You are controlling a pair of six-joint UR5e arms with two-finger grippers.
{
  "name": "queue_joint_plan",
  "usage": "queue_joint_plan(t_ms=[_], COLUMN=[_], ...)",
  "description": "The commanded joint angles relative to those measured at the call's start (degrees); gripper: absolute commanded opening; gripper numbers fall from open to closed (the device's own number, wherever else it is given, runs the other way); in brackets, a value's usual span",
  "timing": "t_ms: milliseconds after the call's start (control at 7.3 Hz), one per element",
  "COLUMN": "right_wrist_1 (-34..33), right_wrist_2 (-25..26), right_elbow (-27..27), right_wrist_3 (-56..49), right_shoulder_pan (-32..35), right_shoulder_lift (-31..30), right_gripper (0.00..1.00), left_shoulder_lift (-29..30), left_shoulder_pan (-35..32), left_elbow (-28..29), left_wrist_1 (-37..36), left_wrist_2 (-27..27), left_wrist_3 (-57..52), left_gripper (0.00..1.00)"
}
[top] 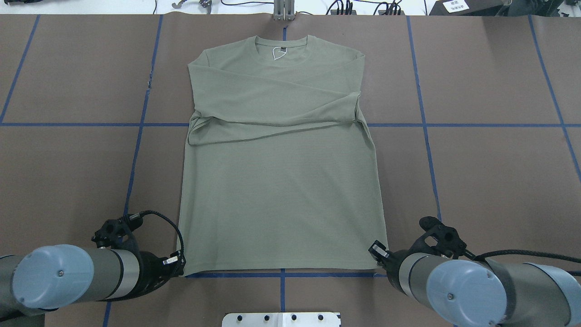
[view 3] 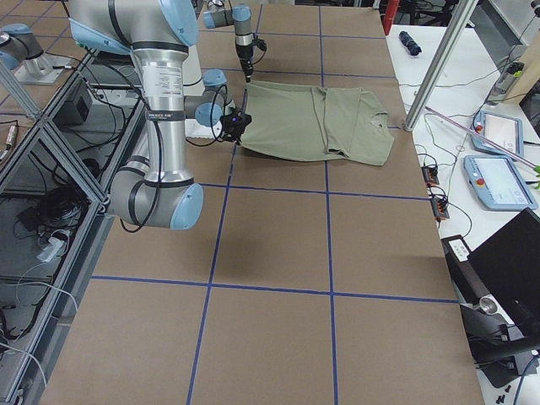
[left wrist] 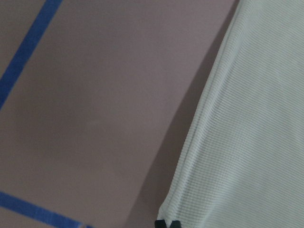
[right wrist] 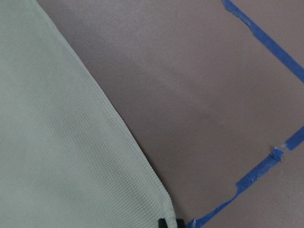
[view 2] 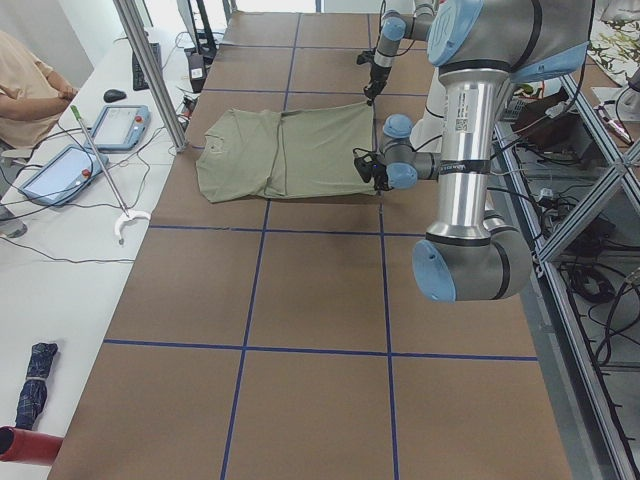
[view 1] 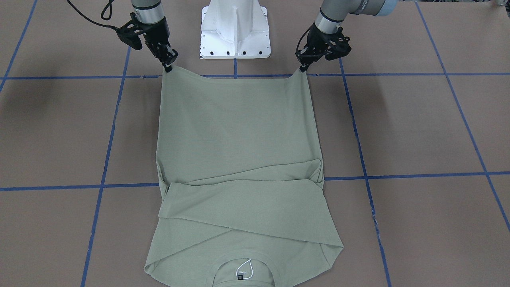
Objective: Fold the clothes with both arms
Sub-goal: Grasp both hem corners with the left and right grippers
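Note:
The pale sage-green shirt [view 1: 239, 131] [top: 279, 181] lies flat on the brown table. Both sleeves are folded across its chest, and the collar with its black label [top: 278, 50] points away from the robot. My left gripper [view 1: 303, 68] [top: 180, 268] [left wrist: 167, 223] is shut on the hem corner at the robot's left. At the opposite hem corner, my right gripper [view 1: 168, 67] [top: 380, 259] [right wrist: 168, 223] is shut on the fabric. Each corner is drawn up into a small point at the fingertips. The hem between them sits near the blue tape line in front of the base.
The white pedestal base [view 1: 235, 32] stands just behind the hem. Blue tape lines [top: 422, 125] grid the table. A side bench holds control tablets [view 2: 120, 125] [view 3: 498, 177] and cables, with a person's arm [view 2: 30, 80] resting there. Bare brown table lies on both sides of the shirt.

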State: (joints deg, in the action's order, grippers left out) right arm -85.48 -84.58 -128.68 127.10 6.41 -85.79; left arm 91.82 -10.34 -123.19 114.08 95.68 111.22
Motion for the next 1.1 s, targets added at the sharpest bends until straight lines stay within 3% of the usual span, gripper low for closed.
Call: queue_joint_plan(t_ms=[0, 411, 822, 959], right_wrist_1=[-0.03, -3.00, -3.89, -5.38], right_wrist_2=[-0.15, -0.07, 0.72, 1.77], right_elbow=[-7.61, -16.31, -12.84, -10.30], right_wrist_3=[1.30, 6.58, 2.57, -5.38], right_shoulder_pan=[-6.20, -7.74, 4.35, 6.49], right_shoulder_lift=[-6.90, -9.40, -6.51, -5.19], right_gripper=[0.00, 0.00, 0.00, 0.00], left_shoulder_lift=[-1.03, -0.85, 0.28, 2.29], left_shoulder_pan=[5.22, 6.66, -2.63, -4.58], left_elbow=[-9.21, -17.33, -15.34, -13.15], left_wrist_1=[-2.87, -7.11, -7.11, -7.29], left_wrist_2=[0.82, 1.70, 1.53, 1.35], left_wrist_3=[3.01, 5.32, -0.70, -5.27], left_gripper=[0.00, 0.00, 0.00, 0.00])
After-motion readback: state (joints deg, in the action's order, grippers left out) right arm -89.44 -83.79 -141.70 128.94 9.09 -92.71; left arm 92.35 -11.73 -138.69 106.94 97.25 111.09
